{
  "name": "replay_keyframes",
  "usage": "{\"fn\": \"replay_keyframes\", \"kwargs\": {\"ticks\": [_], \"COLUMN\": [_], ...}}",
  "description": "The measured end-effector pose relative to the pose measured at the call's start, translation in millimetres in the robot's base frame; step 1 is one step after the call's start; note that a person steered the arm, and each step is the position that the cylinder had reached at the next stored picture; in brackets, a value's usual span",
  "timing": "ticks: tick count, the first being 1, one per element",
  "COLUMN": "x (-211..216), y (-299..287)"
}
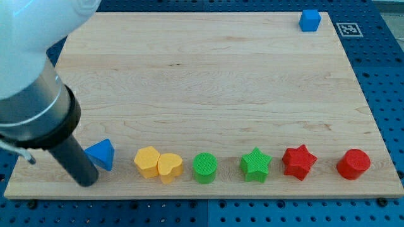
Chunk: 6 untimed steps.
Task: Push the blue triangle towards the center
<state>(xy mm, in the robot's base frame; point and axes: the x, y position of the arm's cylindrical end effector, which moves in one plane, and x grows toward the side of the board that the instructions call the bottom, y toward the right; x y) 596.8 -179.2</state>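
The blue triangle [101, 154] lies near the view's bottom left of the wooden board [208, 75]. My tip [86, 183] rests on the board just below and left of the triangle, touching or almost touching its left edge. The dark rod rises from there to the upper left, into the white arm body that fills the view's top left corner.
A row runs along the view's bottom: yellow hexagon [147, 161], yellow heart [169, 167], green cylinder [204, 168], green star [255, 164], red star [298, 161], red cylinder [353, 164]. A blue cube [310, 20] sits at the view's top right corner.
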Motion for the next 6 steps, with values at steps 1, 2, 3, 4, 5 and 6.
{"fn": "replay_keyframes", "kwargs": {"ticks": [1,2,3,4,5,6], "x": [-20,-33,-38,-42,-70,-99], "y": [0,0,17,49,72,80]}}
